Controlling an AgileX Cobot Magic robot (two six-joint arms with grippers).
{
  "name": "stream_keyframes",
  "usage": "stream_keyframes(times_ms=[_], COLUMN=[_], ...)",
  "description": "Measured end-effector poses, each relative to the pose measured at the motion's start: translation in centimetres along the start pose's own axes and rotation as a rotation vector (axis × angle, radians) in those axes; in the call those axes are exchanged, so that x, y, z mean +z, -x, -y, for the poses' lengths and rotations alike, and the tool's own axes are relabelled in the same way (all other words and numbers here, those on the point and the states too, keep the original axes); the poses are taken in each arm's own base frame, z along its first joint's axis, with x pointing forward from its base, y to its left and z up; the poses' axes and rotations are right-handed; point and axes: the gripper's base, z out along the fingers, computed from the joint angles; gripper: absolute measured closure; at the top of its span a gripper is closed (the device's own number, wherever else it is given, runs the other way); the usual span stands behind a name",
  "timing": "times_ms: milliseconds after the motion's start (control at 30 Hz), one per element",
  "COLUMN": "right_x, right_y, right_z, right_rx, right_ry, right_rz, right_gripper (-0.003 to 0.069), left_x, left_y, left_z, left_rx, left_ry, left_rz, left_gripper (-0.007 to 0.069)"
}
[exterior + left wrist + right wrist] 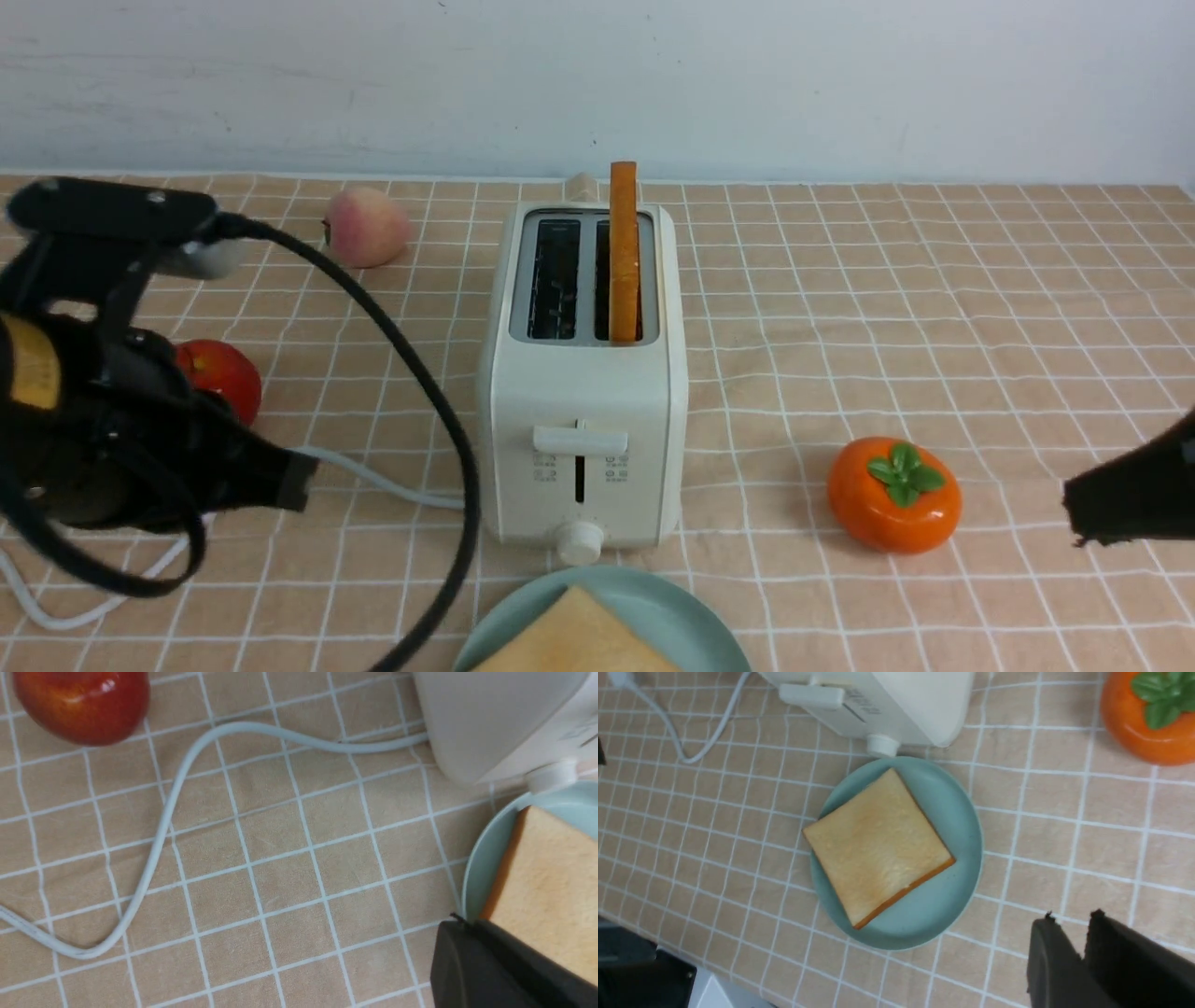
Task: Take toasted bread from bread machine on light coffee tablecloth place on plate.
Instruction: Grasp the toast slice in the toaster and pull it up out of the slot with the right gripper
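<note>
Slip or snag likely on lift.
Toasted bread (624, 252) upright in bread machine (583, 439) mid-bench, a good part out to pinch; plate (952, 812) at near edge half covered. Right hand (1071, 918) narrow, empty; left hand (280, 481): shut, empty.

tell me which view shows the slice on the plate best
The right wrist view: it looks down on the whole slice flat on the plate, all four corners visible. The front view catches only one corner at its bottom edge; the left wrist view shows part, cut by the frame.
</note>
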Motion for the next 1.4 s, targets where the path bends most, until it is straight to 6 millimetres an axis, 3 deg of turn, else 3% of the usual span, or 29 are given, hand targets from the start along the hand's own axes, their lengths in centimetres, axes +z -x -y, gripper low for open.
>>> stream_keyframes(times_ms=[133,333,433,500,533,733,833,967,1033,1067,1100,1133,1167,1200,1233,1300,1400], right_x=[3.1,7.1,9.5,10.1,11.9,16.0,17.9,20.7,21.8,22.2,22.1,21.8,21.7,20.8,19.8,17.2,10.6], right_y=[2.6,7.2,10.0,10.7,12.3,15.0,15.7,16.3,16.3,16.2,16.3,16.5,16.5,16.7,16.9,17.4,17.7], right_z=[-1.6,-4.4,-5.9,-6.3,-7.0,-8.3,-8.5,-7.7,-7.3,-7.2,-7.2,-7.4,-7.4,-7.8,-8.2,-9.2,-11.3], right_rx=[-0.048,-0.056,-0.108,-0.12,-0.135,-0.149,-0.155,-0.167,-0.168,-0.17,-0.174,-0.194,-0.197,-0.219,-0.239,-0.287,-0.338], right_ry=[0.021,-0.046,-0.086,-0.096,-0.117,-0.116,-0.112,-0.145,-0.157,-0.159,-0.159,-0.156,-0.156,-0.153,-0.149,-0.139,-0.11], right_rz=[-0.037,-0.014,0.011,0.016,0.028,0.038,0.035,0.018,0.002,-0.003,0.0,-0.001,0.0,0.001,0.006,0.039,0.116], right_gripper=[0.0533,0.0477,0.0382,0.0354,0.0271,0.0092,0.0048,0.0061,0.0119,0.0186,0.0216,0.0382,0.0403,0.0523,0.057,0.0566,0.0553], left_x=[-4.9,-8.8,-9.7,-9.8,-9.9,-10.0,-10.0,-9.9,-9.9,-9.8,-9.8,-9.8,-9.8,-9.8,-9.8,-9.8,-9.8], left_y=[-1.4,-4.4,-6.1,-6.5,-7.5,-9.0,-9.3,-9.5,-9.5,-9.5,-9.5,-9.5,-9.5,-9.5,-9.5,-9.5,-9.5], left_z=[-0.5,-1.5,-2.0,-2.1,-2.3,-2.7,-2.8,-2.9,-2.9,-2.9,-2.9,-3.0,-3.0,-3.0,-3.0,-3.0,-3.0], left_rx=[-0.025,-0.072,-0.078,-0.078,-0.081,-0.082,-0.081,-0.079,-0.079,-0.079,-0.079,-0.079,-0.079,-0.079,-0.079,-0.079,-0.079], left_ry=[-0.054,-0.107,-0.121,-0.123,-0.126,-0.119,-0.11,-0.094,-0.093,-0.093,-0.093,-0.093,-0.093,-0.093,-0.093,-0.093,-0.093], left_rz=[0.155,0.316,0.363,0.37,0.379,0.362,0.34,0.316,0.313,0.312,0.312,0.31,0.31,0.31,0.31,0.31,0.31], left_gripper=[0.0638,0.0638,0.0638,0.0638,0.0638,0.0638,0.0638,0.0638,0.0638,0.0638,0.0638,0.0638,0.0638,0.0638,0.0638,0.0638,0.0638])
